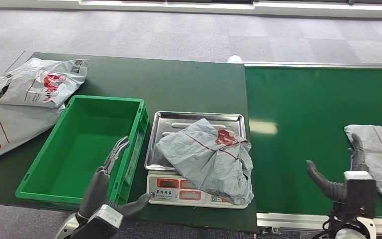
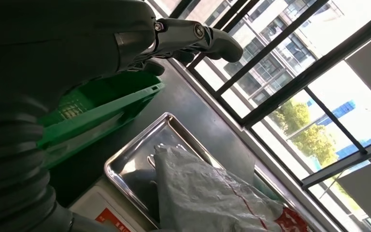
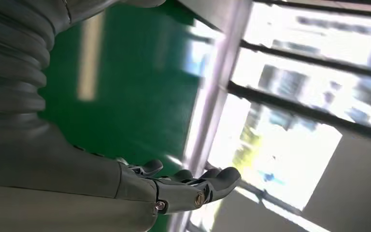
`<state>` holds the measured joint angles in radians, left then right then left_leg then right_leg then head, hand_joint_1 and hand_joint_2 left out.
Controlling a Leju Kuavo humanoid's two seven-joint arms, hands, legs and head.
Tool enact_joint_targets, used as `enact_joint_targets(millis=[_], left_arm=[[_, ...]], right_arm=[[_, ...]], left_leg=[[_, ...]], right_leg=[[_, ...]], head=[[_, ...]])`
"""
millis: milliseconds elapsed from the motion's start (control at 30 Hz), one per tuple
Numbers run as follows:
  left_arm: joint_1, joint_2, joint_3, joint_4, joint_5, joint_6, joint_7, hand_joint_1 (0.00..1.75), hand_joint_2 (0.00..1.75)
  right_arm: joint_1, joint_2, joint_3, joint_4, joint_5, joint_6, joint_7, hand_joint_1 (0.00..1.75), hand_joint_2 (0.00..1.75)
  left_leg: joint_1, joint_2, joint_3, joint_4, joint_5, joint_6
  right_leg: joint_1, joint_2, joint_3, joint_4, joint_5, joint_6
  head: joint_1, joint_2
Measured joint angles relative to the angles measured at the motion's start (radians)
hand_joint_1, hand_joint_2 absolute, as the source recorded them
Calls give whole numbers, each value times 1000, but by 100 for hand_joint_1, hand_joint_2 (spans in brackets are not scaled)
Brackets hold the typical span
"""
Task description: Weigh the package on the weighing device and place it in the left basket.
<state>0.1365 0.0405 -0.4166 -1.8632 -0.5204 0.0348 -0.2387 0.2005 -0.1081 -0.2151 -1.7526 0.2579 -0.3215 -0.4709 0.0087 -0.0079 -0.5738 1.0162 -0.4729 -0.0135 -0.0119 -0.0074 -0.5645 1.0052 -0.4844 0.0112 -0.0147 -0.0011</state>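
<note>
Package (image 1: pixel 210 158) on the scale (image 1: pixel 195 164): I see a crumpled grey plastic mailer, slack and deeply creased, with a red logo near its far right corner and a thin red line running across it. It lies in the scale's steel tray (image 1: pixel 179 121), covering the tray's right half and drooping over the front edge, down across the right part of the white display panel. From my left wrist camera the same bag (image 2: pixel 207 193) shows as wrinkled grey film heaped in the shiny pan (image 2: pixel 130 162).

Just left of the scale, touching or nearly so, stands the green basket (image 1: pixel 82 147), with nothing in it. My left hand (image 1: pixel 107 186) hovers over the basket's near right corner, released, fingers spread and holding nothing, its thumb reaching toward the scale's front left corner; I cannot tell whether the thumb touches it.

Well right of the scale, on the bright green conveyor belt (image 1: pixel 298 119), my right hand (image 1: pixel 345 174) is also released, fingers apart and raised, just beside a second grey bag (image 1: pixel 380 159). Far left of the scale, beyond the basket, two more grey bags (image 1: pixel 27 97) lie overlapping on the dark green table (image 1: pixel 179 82).
</note>
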Motion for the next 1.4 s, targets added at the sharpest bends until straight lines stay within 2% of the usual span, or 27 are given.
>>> enact_joint_targets(millis=[100,167,300,533,733,933,1033,1067,1167,1200,1300,1400], left_arm=[[-139,-51,-95,95,-69,-27,110,0,175],[-235,-91,-156,166,-104,-36,166,0,175],[-375,-161,-242,278,-165,-39,234,0,175],[-532,-269,-350,465,-262,-66,327,0,175],[-586,-343,-376,654,-285,-80,339,0,175],[-605,-372,-384,738,-287,-80,340,0,175],[-626,-381,-388,798,-335,-125,419,0,175],[-636,-386,-393,837,-357,-144,459,17,175],[-667,-395,-426,997,-376,-150,512,148,175],[-680,-397,-441,1051,-371,-144,515,175,175],[-714,-397,-466,1153,-350,-119,517,175,175],[-739,-397,-476,1197,-334,-106,516,175,175]], right_arm=[[24,69,17,-150,-92,-323,-201,0,175],[49,111,23,-237,-90,-400,-228,0,175],[92,166,31,-310,-125,-380,-229,0,175],[66,162,134,-276,-119,-375,-229,0,175],[20,176,167,-260,-113,-375,-229,0,175],[8,183,171,-252,-113,-375,-229,0,175],[-2,187,178,-248,-104,-375,-228,0,175],[-9,191,183,-247,-98,-375,-228,0,175],[-28,207,201,-245,-77,-375,-220,0,175],[-34,213,205,-245,-70,-375,-213,0,175],[-42,225,214,-245,-57,-375,-197,0,175],[-43,234,216,-245,-50,-375,-189,0,175]], left_leg=[[0,-7,-2,0,2,0],[0,-6,-2,0,2,-1],[0,-1,-1,0,2,-1],[-1,1,-1,0,3,1],[-1,1,-1,0,3,1],[-1,1,-3,0,3,1],[-1,1,-2,0,3,1],[-1,2,-2,0,3,1],[-1,3,-1,0,4,2],[-1,3,-1,0,4,2],[-1,4,2,-1,4,2],[-1,6,2,-1,-1,3]], right_leg=[[1,-6,2,0,0,0],[1,-5,3,0,1,0],[-1,-1,1,0,3,1],[-3,2,1,0,5,3],[-3,2,1,0,5,3],[-3,2,0,0,5,3],[-3,2,0,0,5,3],[-3,2,0,0,5,3],[-3,4,0,0,6,4],[-3,4,1,0,6,4],[-3,5,4,0,6,4],[-2,7,8,0,4,3]], head=[[0,0],[0,0],[0,0],[0,0],[0,0],[0,0],[0,0],[0,0],[-1,0],[0,0],[-1,0],[-1,0]])
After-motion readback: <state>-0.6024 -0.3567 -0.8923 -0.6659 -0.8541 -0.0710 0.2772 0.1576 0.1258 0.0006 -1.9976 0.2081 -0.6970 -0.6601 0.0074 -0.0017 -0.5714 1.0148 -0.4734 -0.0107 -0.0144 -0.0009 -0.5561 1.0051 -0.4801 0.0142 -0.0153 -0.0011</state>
